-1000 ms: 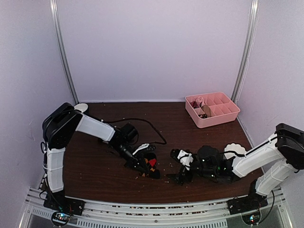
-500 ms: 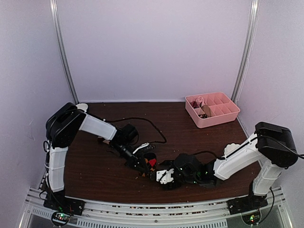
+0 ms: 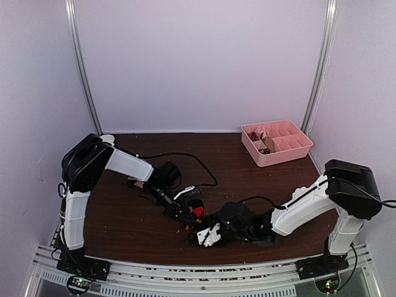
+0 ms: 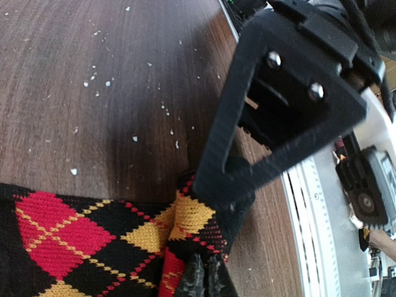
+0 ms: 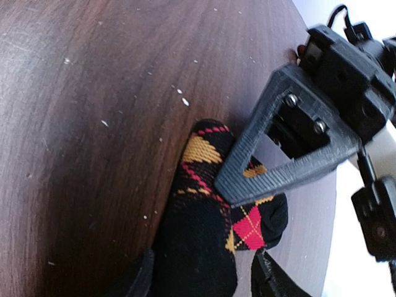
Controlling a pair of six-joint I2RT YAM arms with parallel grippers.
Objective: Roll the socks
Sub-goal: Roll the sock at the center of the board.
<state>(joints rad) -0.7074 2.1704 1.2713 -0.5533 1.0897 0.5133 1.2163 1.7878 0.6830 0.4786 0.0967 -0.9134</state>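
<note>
Top external: left pincer (image 3: 184, 212) down near the middle of the brown surface (image 3: 117, 216), touching the black argyle sock (image 3: 198, 213). Right pincer (image 3: 208, 234) just beside the sock on its near side. Pink tray (image 3: 297, 150) well apart, at the far right corner.

Left wrist: left pincer (image 4: 201, 279) closed, pinching a bunched fold of the sock (image 4: 68, 232); red and orange diamonds flat on the surface (image 4: 74, 93). One finger (image 4: 223, 124) of the right pincer planted on the sock's edge.

Right wrist: right pincer (image 5: 201, 275) spread open, fingers (image 5: 141, 275) either side of the sock (image 5: 201, 241), not clamped. Left pincer's finger (image 5: 278, 176) on the sock's far end.
</note>
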